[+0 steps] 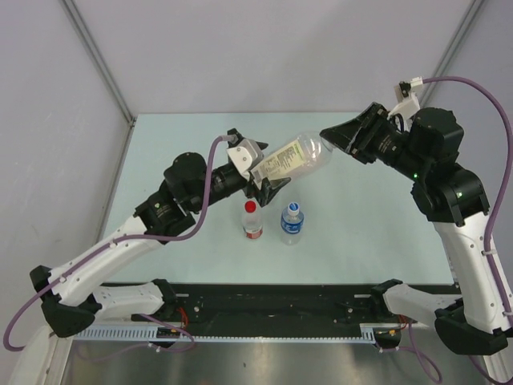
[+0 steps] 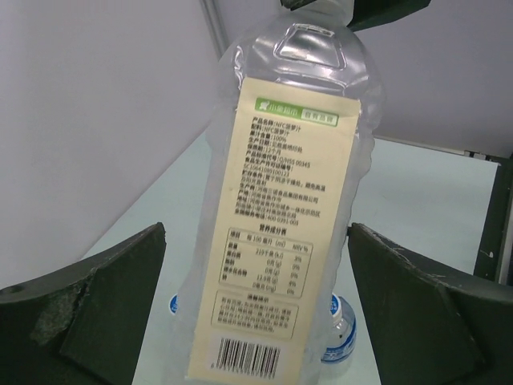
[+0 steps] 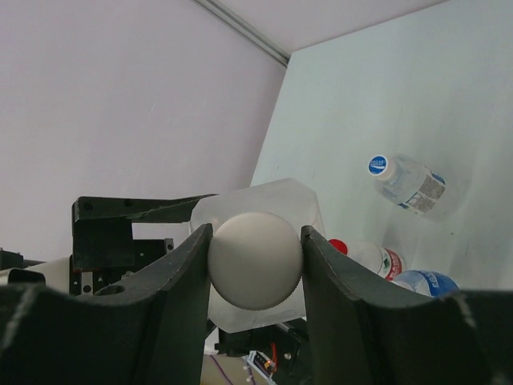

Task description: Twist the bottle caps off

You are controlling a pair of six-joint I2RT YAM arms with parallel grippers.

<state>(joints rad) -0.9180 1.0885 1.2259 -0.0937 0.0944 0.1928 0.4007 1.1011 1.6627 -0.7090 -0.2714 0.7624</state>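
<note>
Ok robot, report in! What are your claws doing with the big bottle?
Left claw wide around the big bottle. Right claw pinching its white cap. Cap not off yet. Nothing blocking.

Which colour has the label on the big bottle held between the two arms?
Pale yellowish-cream paper label with dark print on the large clear plastic bottle; clearest in the left wrist view.

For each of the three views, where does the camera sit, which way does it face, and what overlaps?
Top external: above and behind the bases, looking down on the pale table; both arms show.
Left wrist: looks along the open left claw at the large clear plastic bottle with a yellowish label.
Right wrist: faces the white round cap, right claw shut on it.
Shared: that bottle appears in all three.
</note>
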